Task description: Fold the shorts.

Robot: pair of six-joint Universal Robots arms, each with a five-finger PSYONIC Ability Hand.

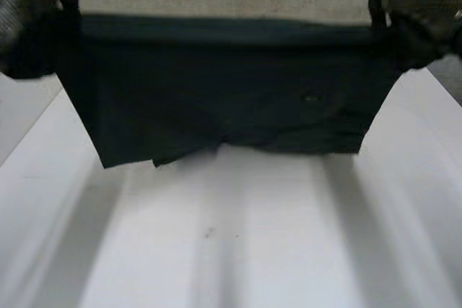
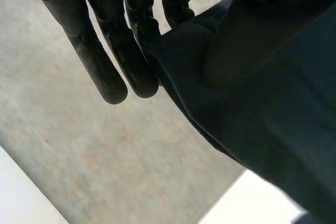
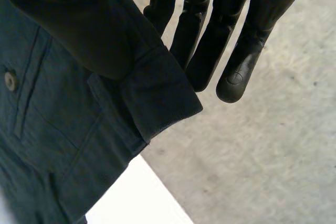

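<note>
- One pair of dark shorts [image 1: 231,91] hangs spread wide above the white table [image 1: 253,250], with the waistband uppermost and the two leg hems well above the tabletop.
- Left hand [image 1: 29,19]: straight fingers [image 2: 105,51] close together, pinching one waistband corner against the thumb.
- Right hand [image 1: 426,12]: straight fingers [image 3: 236,51] pinch the other waistband corner against the thumb.
- One button [image 3: 9,81] sits on a back pocket near the right hand.

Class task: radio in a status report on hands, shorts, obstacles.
Left hand pinches one waistband corner, right hand the other. Shorts hang spread over table. Nothing in the way.
</note>
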